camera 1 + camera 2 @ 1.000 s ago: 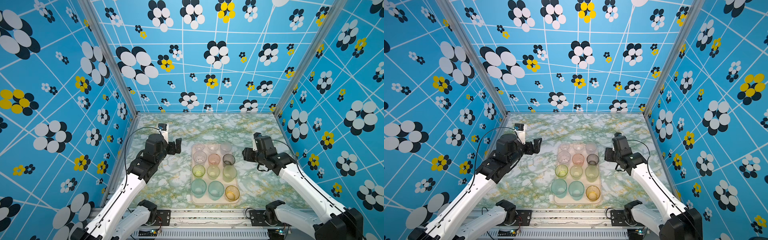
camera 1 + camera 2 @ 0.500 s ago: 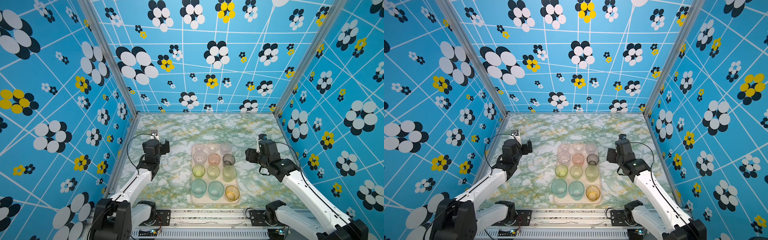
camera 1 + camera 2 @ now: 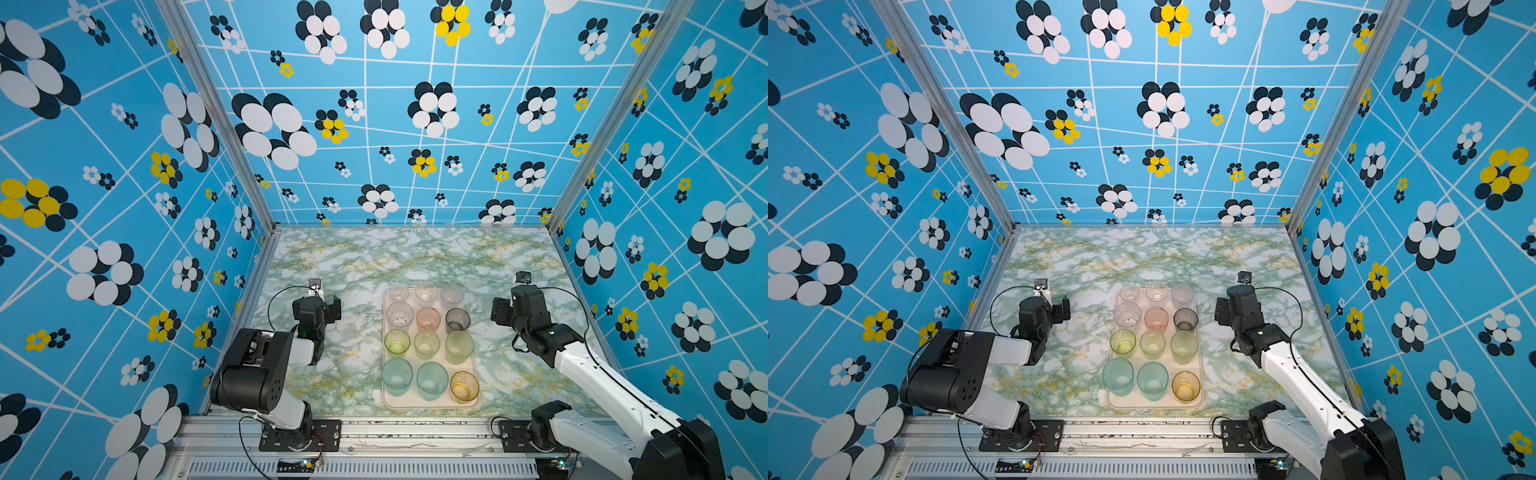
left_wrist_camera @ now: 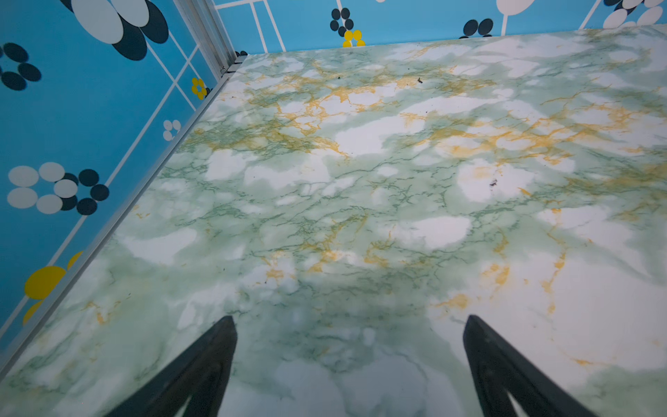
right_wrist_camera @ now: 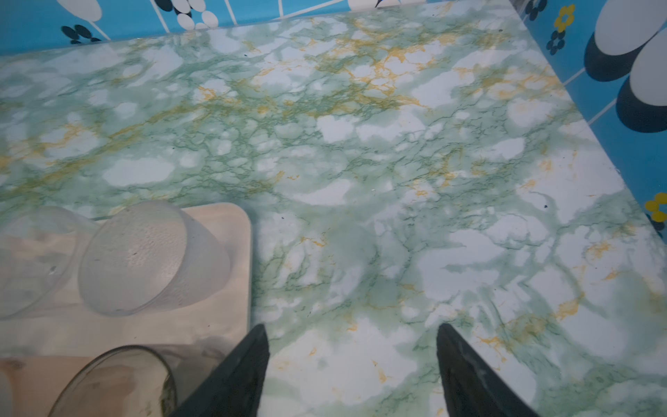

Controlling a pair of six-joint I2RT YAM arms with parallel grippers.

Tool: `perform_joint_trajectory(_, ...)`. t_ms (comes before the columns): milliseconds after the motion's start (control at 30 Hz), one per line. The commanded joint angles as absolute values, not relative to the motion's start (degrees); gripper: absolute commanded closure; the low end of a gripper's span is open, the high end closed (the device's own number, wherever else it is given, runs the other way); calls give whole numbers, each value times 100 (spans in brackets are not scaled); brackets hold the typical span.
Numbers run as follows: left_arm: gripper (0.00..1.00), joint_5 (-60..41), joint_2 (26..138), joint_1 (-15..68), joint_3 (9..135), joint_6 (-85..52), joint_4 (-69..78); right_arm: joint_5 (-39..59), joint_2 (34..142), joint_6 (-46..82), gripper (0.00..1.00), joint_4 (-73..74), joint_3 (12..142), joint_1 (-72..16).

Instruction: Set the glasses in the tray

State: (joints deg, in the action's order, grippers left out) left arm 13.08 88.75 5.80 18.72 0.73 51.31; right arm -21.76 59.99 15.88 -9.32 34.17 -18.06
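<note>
My left gripper (image 3: 333, 309) hangs spread and empty over the marble table (image 3: 353, 266), its arm folded tight at the elbow. In the middle lies the cream-pink tray (image 3: 430, 405), its long axis running from the near edge toward the back wall. The glasses (image 3: 427, 343) stand upright in it, mouths up, in four rows of three. My right gripper (image 3: 498, 309), fingers apart on nothing, sits beside the tray's far right corner, arm stretched forward.
</note>
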Motion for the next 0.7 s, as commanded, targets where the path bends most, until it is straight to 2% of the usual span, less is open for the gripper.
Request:
perform_joint_trajectory(0, 1, 1154, 8880, 626, 1780, 241, 6068, -3082, 6327, 1046, 22, 456, 3146, -1652)
perform_joint_trajectory(133, 1, 1041, 8862, 624, 1784, 256, 6032, -3235, 6749, 829, 19, 1359, 3051, -1165)
perform_joint_trajectory(233, 1, 1037, 8849, 622, 1780, 255, 6011, -3179, 7027, 592, 19, 2620, 2668, -899)
perform_joint_trajectory(467, 1, 1022, 8859, 624, 1767, 264, 6047, -2821, 8215, 189, 18, 4740, 2200, -721)
perform_joint_trajectory(567, 1, 1011, 8858, 624, 1758, 264, 6054, -2668, 8705, 100, 18, 5322, 2194, -712)
perform_joint_trajectory(667, 1, 1011, 8859, 624, 1762, 264, 6055, -2528, 8579, 204, 18, 4875, 2274, -719)
